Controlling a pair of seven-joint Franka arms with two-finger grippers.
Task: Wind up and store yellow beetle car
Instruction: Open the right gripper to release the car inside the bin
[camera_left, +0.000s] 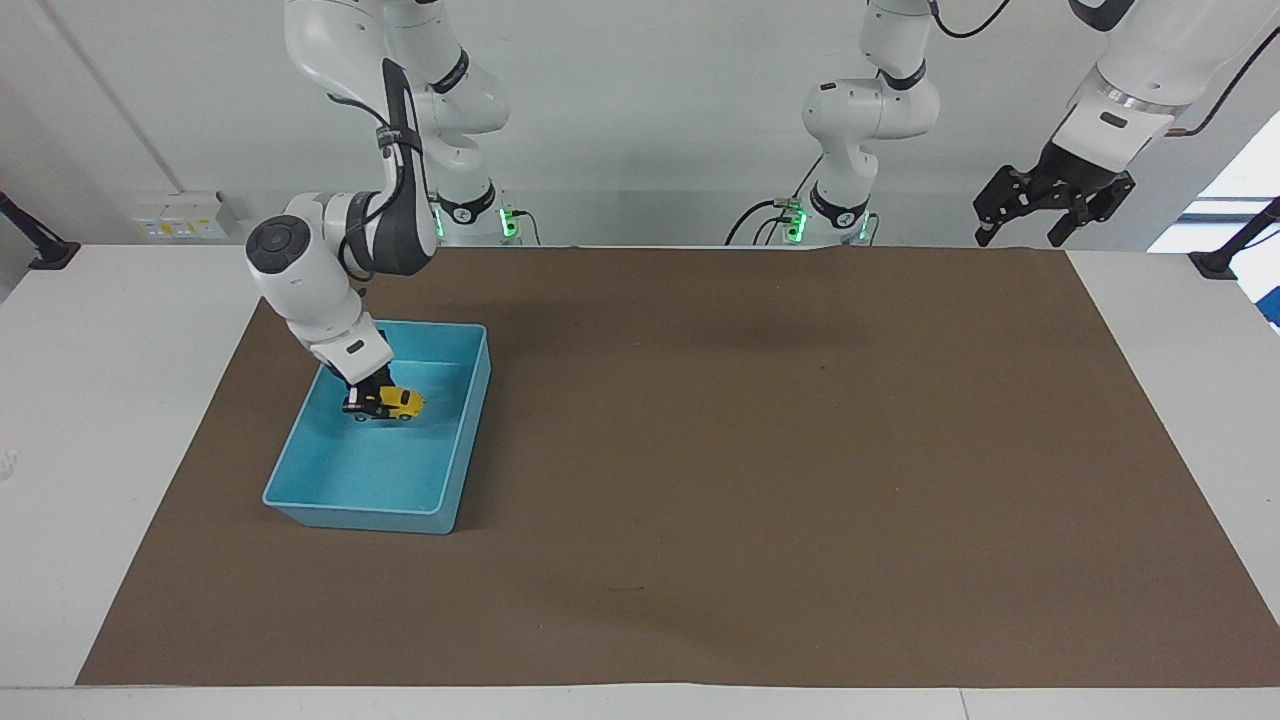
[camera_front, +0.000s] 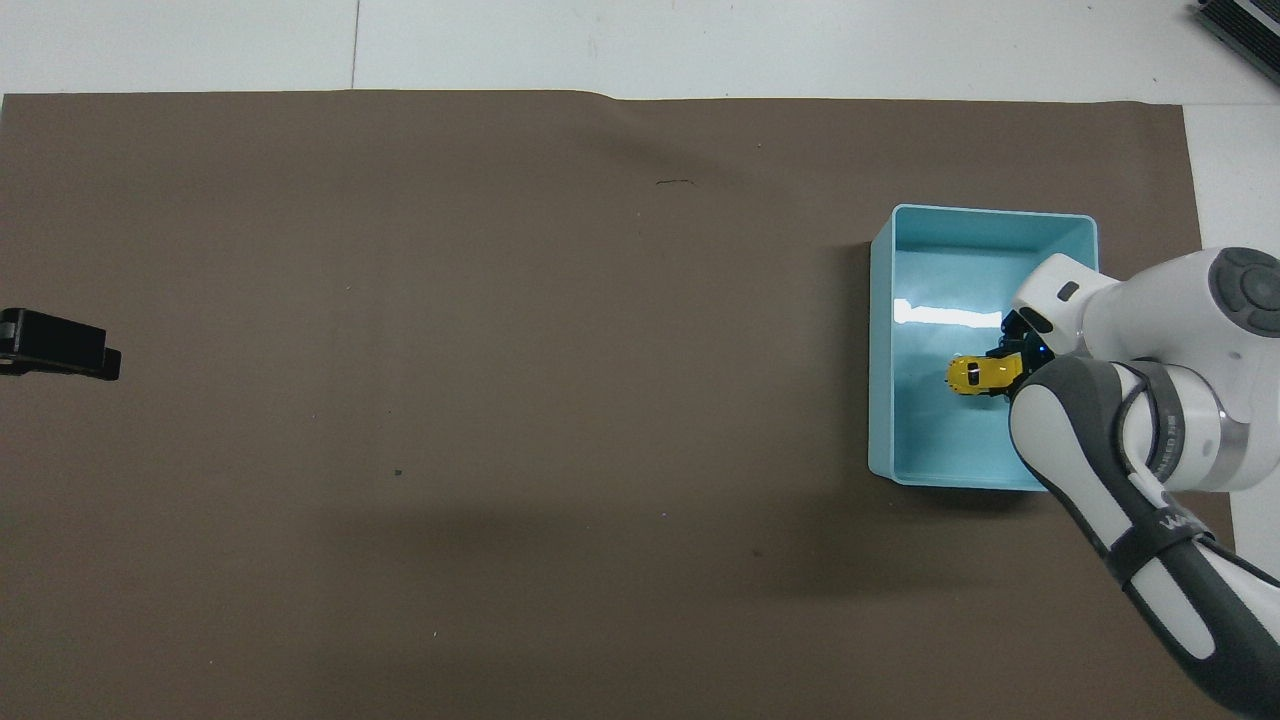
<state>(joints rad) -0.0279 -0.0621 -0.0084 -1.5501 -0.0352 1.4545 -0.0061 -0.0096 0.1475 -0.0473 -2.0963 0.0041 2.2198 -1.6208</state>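
Right claw (camera_left: 372, 398): clamped on the yellow beetle car (camera_left: 396, 402), low inside the blue bin (camera_left: 470, 400).
Left claw (camera_left: 1052, 205): spread wide, shown whole only in the facing view.

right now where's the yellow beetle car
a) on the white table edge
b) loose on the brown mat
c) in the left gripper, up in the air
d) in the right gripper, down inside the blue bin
d: the right gripper is shut on the yellow beetle car, low inside the blue bin.

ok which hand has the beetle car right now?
The right hand, down inside the blue bin and shut on the yellow beetle car. The left hand waits raised at the left arm's end of the table, open and holding nothing.
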